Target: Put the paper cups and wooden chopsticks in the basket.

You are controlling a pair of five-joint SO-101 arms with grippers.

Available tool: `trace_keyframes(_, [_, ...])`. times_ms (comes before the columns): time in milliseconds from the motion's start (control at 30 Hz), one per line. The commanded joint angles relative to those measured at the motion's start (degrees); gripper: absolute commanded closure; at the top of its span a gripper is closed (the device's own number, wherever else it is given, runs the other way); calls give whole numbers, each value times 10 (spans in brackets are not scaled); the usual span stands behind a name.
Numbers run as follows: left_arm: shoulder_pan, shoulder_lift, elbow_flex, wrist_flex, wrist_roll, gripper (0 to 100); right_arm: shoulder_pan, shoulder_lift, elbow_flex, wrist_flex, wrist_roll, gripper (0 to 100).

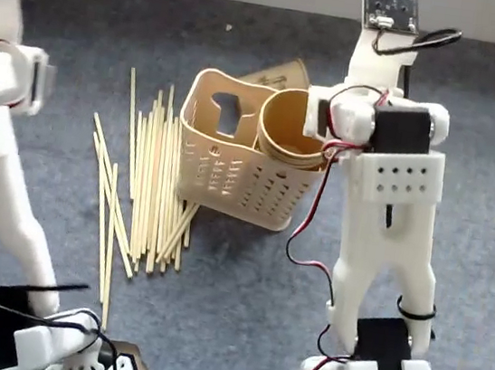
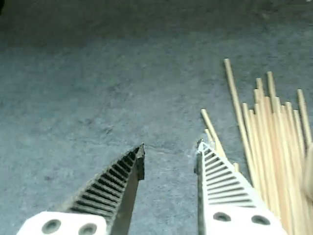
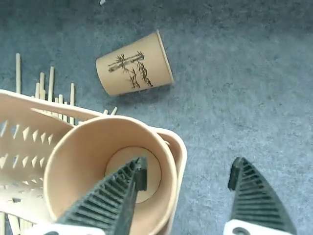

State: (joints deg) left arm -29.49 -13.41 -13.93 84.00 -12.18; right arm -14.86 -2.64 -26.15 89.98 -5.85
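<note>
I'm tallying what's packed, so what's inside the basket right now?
One paper cup sits mouth-up in the basket, looking empty. The cup and the basket's walls hide part of the floor; no chopsticks show inside.

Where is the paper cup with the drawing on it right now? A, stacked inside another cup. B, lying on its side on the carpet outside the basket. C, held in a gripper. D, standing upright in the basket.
B: the cup with the drawing lies on its side on the carpet, apart from the basket, which holds a second cup.
</note>
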Motion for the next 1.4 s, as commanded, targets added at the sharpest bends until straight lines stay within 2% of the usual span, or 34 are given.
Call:
trace_keyframes(0, [-61,-14,36,-75,-4,817,5,9,-5,23,-5,731])
trace_keyframes(200, [-123,-17,145,-199,-4,817,16,52,1,26,-2,731])
trace_keyframes(400, [-166,-17,213,-273,-4,817,18,136,32,28,-2,740])
trace_keyframes(500, [-175,-18,239,-299,-5,817,18,161,29,28,0,859])
trace_keyframes(567, [-181,-18,255,-316,-5,817,18,163,26,24,38,967])
trace_keyframes(600, [-182,-18,262,-324,-5,817,18,160,26,23,59,998])
trace_keyframes(633, [-184,-18,269,-331,-5,817,18,155,26,24,67,990])
trace_keyframes(800, [-182,-18,291,-346,-5,817,49,117,5,24,70,995])
trace_keyframes(1067, [-180,-14,291,-344,-5,817,93,104,-124,110,91,995])
trace_keyframes(1367, [-180,-15,299,-344,-5,817,132,102,-117,111,102,994])
